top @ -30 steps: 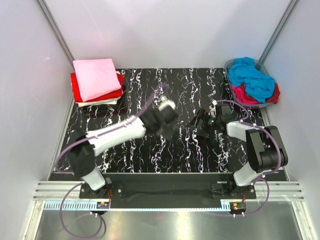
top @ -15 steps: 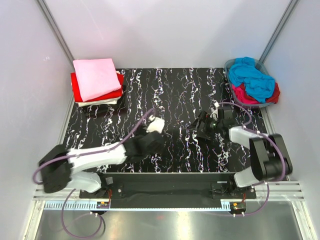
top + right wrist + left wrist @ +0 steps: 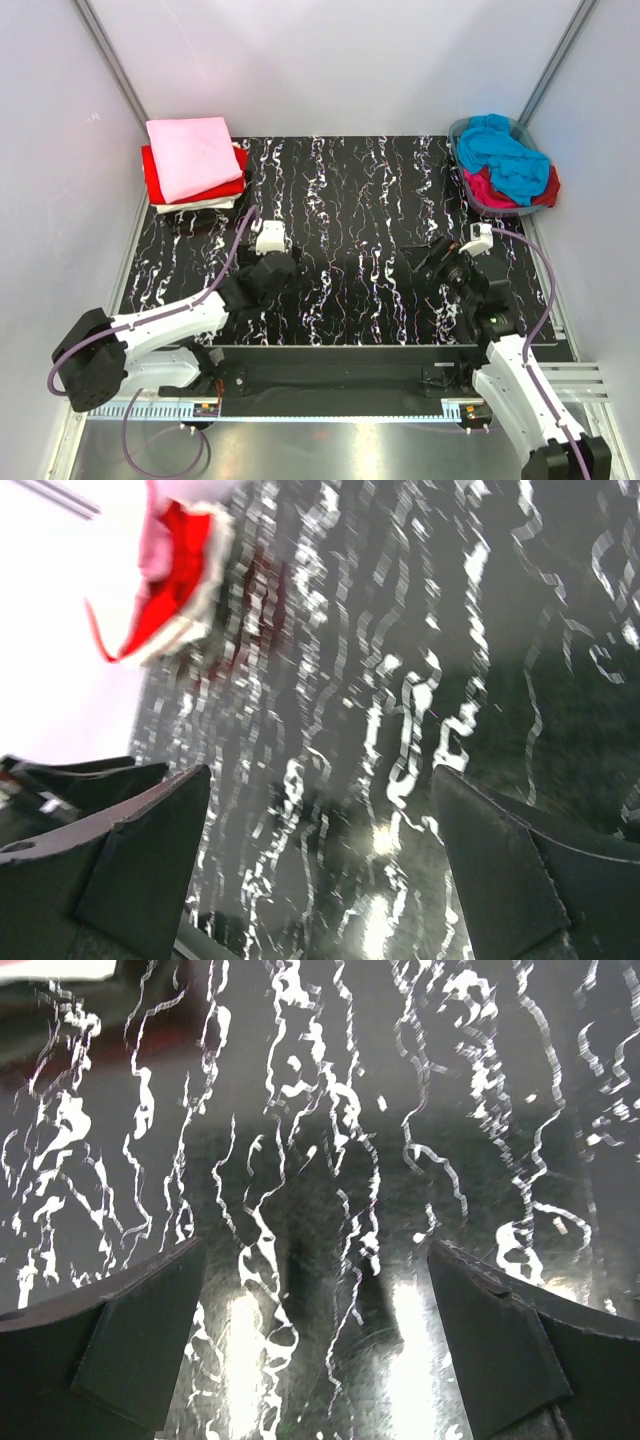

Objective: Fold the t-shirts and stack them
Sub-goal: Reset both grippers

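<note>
A folded light pink t-shirt (image 3: 193,156) tops a stack on a red one (image 3: 153,180) and a white one (image 3: 210,205) at the table's far left. The stack also shows blurred in the right wrist view (image 3: 175,575). A bright blue t-shirt (image 3: 502,150) and a magenta one (image 3: 486,185) lie crumpled in the basket (image 3: 462,135) at the far right. My left gripper (image 3: 268,268) is open and empty, low over the bare table (image 3: 320,1260). My right gripper (image 3: 437,262) is open and empty over the table's right part.
The table (image 3: 350,200) is black with white marbling. White walls with metal posts close the back and sides. A metal rail (image 3: 330,382) runs along the near edge by the arm bases.
Both arms have drawn back toward their bases. The left gripper moved a little to the left. The right gripper moved back and to the right. The shirts have not moved.
</note>
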`<act>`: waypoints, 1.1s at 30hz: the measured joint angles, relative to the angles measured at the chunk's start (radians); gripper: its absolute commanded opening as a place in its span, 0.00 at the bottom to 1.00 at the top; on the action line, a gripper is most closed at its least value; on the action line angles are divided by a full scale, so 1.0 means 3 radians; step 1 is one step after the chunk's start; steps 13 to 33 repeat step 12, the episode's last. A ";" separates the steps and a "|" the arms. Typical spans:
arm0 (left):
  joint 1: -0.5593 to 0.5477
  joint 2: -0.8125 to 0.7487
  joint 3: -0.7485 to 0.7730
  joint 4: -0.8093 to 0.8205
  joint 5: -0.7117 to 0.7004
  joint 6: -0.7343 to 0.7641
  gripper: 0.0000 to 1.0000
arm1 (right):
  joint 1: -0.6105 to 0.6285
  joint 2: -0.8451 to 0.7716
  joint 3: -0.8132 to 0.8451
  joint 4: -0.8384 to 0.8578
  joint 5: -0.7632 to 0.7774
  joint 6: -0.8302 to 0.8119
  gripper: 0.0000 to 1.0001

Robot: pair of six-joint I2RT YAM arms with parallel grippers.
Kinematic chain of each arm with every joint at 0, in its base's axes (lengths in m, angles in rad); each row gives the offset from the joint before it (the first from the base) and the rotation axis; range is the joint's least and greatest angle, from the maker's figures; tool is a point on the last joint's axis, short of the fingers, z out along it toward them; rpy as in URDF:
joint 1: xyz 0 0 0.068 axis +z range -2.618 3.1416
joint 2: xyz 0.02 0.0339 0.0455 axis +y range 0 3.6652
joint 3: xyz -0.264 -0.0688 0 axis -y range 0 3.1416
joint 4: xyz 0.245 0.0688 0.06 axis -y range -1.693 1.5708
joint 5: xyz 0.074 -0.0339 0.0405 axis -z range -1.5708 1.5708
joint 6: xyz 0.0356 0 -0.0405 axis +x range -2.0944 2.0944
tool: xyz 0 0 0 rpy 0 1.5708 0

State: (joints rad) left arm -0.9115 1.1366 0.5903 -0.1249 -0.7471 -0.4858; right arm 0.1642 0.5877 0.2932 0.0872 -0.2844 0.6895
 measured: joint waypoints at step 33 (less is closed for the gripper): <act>0.0023 -0.0276 -0.0057 0.0031 0.0051 -0.0121 0.99 | 0.0000 0.0498 0.0000 -0.0005 0.0020 0.0003 1.00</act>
